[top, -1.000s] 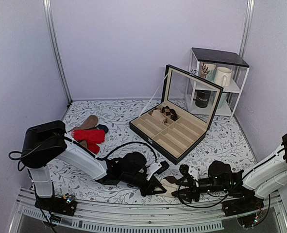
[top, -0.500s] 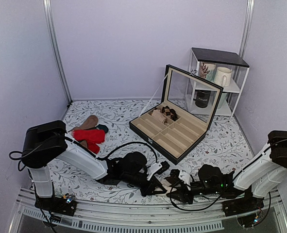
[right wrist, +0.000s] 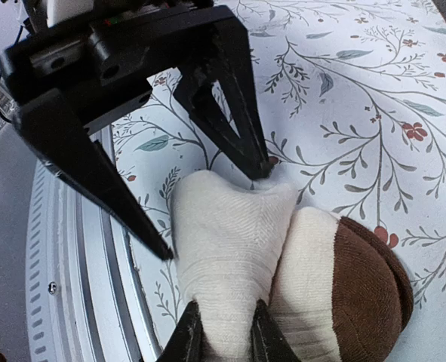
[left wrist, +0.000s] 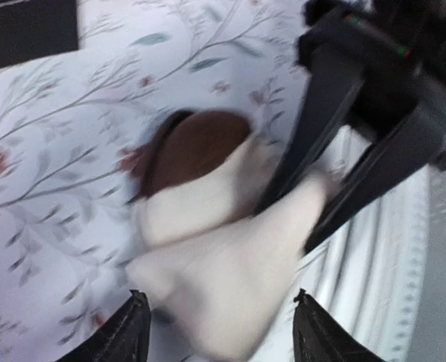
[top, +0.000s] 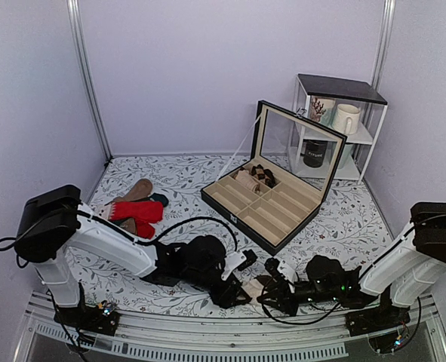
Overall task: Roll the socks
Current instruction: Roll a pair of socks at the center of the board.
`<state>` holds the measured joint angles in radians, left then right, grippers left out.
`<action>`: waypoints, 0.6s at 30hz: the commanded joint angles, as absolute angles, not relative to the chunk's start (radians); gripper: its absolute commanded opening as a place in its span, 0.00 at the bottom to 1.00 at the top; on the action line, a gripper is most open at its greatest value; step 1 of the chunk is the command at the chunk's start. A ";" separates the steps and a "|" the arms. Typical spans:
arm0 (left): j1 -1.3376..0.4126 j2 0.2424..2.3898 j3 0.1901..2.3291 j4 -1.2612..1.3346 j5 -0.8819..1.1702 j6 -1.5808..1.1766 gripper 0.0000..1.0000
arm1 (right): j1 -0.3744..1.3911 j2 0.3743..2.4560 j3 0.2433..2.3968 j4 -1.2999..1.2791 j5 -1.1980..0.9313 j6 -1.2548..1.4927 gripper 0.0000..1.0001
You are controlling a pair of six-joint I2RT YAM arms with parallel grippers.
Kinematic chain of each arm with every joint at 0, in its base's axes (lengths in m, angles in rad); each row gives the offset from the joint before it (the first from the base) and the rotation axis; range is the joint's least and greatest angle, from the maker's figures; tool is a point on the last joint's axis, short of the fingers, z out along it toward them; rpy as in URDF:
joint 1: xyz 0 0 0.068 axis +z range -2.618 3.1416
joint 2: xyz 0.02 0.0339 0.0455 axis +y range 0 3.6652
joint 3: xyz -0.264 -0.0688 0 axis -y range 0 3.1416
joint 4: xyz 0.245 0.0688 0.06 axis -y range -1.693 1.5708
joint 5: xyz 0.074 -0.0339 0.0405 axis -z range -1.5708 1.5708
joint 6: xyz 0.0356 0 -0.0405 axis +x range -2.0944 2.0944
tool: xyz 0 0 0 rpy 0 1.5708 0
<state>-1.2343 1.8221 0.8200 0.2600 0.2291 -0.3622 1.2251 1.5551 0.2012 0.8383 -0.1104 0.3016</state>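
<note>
Pinching side: right gripper (right wrist: 222,330), jaws were narrow, clamped on cream knit socks with dark brown end (right wrist: 230,234).
Straddling side: left gripper (left wrist: 219,320), jaws stood wide about the socks.

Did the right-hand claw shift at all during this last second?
Yes. Against the open box, the right gripper has slid left toward the socks.

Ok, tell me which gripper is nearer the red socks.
Left. The left gripper is to the right of the red socks and in front of them. The right gripper is farther right again, on the other side of the cream socks.
</note>
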 commanded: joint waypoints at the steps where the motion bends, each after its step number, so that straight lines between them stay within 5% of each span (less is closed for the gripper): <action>1: -1.239 1.740 0.739 0.115 0.106 -0.235 0.66 | 1.180 1.628 0.173 0.758 -0.188 0.397 0.09; 10: -1.324 1.526 0.525 0.513 -0.017 0.041 0.67 | 1.112 1.735 0.177 0.813 -0.421 0.547 0.09; 18: -1.327 1.673 0.624 0.556 0.090 0.191 0.68 | 1.100 1.800 0.183 0.813 -0.455 0.632 0.09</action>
<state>-1.3193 1.5795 0.5522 0.5148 0.0372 0.0795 1.0962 1.7329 0.2134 1.0229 -0.4122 0.5709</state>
